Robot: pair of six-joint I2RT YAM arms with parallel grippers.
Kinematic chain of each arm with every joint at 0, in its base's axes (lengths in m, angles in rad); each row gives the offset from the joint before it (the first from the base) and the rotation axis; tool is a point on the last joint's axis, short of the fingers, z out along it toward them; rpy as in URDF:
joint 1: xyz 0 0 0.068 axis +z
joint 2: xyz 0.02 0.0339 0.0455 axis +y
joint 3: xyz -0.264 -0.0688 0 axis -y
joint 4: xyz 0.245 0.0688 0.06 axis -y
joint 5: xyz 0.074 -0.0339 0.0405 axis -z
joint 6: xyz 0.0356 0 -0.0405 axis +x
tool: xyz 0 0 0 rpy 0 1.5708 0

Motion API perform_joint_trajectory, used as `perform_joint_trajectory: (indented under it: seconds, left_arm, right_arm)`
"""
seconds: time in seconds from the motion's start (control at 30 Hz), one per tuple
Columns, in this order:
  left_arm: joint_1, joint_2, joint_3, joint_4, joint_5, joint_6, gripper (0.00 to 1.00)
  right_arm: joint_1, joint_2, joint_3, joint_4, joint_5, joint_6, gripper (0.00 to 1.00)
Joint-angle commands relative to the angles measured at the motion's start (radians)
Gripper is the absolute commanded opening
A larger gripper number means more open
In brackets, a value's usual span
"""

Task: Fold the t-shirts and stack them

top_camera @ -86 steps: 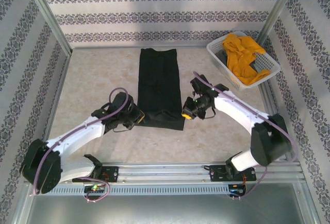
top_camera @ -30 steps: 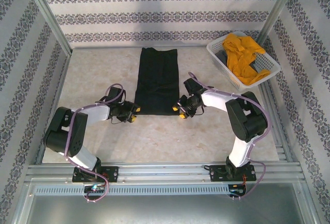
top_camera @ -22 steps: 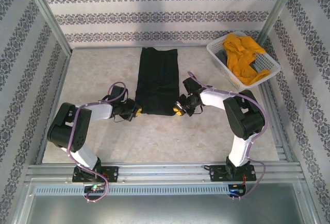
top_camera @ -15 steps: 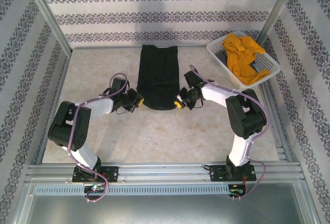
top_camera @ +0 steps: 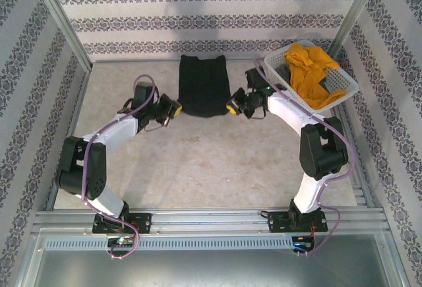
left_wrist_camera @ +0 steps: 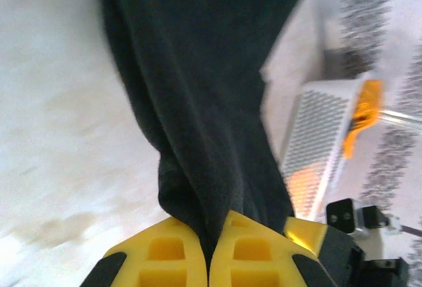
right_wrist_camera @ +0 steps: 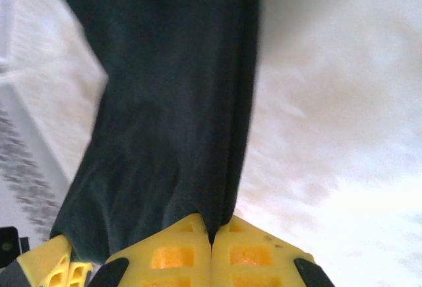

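Your left gripper (top_camera: 173, 107) is pinching the black shirt's (top_camera: 203, 86) 7 o'clock corner and your right gripper (top_camera: 232, 107) its 5 o'clock corner, both shut tight, moving toward 12 o'clock. You are likely folding it in half; next, lay the hem down aligned, then release.

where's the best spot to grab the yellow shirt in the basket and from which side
Probably the raised bunch at the top of the yellow shirt, coming straight down from above. It lies crumpled in the basket, whose walls would block a sideways approach, and the heap offers folds to pinch.
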Motion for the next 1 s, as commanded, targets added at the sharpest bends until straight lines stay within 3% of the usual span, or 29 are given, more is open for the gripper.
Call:
perform_joint_trajectory:
  seconds: [0.0, 0.3, 0.5, 0.7, 0.83, 0.97]
  left_arm:
    - [-0.031, -0.078, -0.138, -0.047, 0.066, 0.007, 0.00]
    - [-0.209, -0.381, -0.523, -0.144, 0.061, -0.036, 0.00]
    - [-0.327, -0.633, -0.568, -0.252, 0.018, -0.065, 0.00]
    - [-0.325, -0.669, -0.412, -0.282, -0.108, -0.024, 0.00]
    - [-0.317, -0.613, -0.274, -0.231, -0.214, -0.016, 0.00]
    - [-0.273, -0.517, -0.140, -0.187, -0.250, -0.008, 0.00]
  right_arm:
    - [0.041, -0.091, -0.170, -0.002, -0.029, 0.005, 0.00]
    - [0.175, -0.322, -0.564, -0.013, -0.031, 0.017, 0.00]
    - [0.271, -0.544, -0.666, -0.128, -0.024, 0.089, 0.00]
    - [0.231, -0.638, -0.546, -0.241, 0.048, 0.126, 0.00]
    - [0.184, -0.558, -0.351, -0.307, 0.085, 0.096, 0.00]
    - [0.124, -0.447, -0.147, -0.355, 0.106, 0.070, 0.00]
